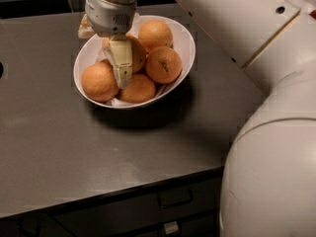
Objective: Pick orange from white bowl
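**Location.** The white bowl [189, 46] stands on the dark counter [59, 147], towards its rear. Five oranges are counted in it, piled against one another over a paper lining.

**Tool.** The gripper [122, 70] is held above the bowl, between the left orange [98, 81] and the central orange [136, 53], partly covering the latter. It is spread.

**Handling.** The fruit is judged firm, moderately heavy, round and liable to roll. Fair friction is expected from the peel. A hold across the widest part of one orange is advised, since a higher hold is likely to squeeze it out. Some disturbance of the neighbouring oranges is to be expected.
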### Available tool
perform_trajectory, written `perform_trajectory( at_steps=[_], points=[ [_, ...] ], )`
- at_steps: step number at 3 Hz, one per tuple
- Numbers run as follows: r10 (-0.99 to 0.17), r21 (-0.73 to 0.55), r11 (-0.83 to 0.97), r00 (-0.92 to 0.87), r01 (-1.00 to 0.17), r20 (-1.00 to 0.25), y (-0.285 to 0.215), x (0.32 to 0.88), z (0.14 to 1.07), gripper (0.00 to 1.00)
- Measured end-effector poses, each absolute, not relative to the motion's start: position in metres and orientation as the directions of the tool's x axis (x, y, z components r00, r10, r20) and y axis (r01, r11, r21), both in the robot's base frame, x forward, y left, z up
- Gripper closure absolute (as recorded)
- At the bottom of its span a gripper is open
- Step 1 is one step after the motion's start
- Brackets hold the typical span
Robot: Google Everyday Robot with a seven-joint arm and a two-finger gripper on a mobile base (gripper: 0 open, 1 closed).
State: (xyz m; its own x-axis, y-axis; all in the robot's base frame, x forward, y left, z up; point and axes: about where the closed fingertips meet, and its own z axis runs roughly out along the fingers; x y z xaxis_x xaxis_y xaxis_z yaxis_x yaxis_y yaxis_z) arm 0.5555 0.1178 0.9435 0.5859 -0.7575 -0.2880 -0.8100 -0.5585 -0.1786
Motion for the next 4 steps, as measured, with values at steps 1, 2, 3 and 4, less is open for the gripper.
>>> perform_trajectory(
  at_steps=[1, 2, 3, 4],
  points=[
    [-0.753, -0.182, -0.563, 0.591, -0.806, -0.288, 0.123, 0.556, 0.943, 0.06],
    [-0.750, -0.188, -0.564, 0.594, -0.804, -0.290, 0.127, 0.547, 0.943, 0.06],
    [-0.755, -0.195, -0.552, 0.585, -0.811, -0.297, 0.127, 0.529, 0.942, 0.06],
    [-0.758, -0.199, -0.541, 0.576, -0.817, -0.305, 0.127, 0.516, 0.937, 0.06]
  ],
)
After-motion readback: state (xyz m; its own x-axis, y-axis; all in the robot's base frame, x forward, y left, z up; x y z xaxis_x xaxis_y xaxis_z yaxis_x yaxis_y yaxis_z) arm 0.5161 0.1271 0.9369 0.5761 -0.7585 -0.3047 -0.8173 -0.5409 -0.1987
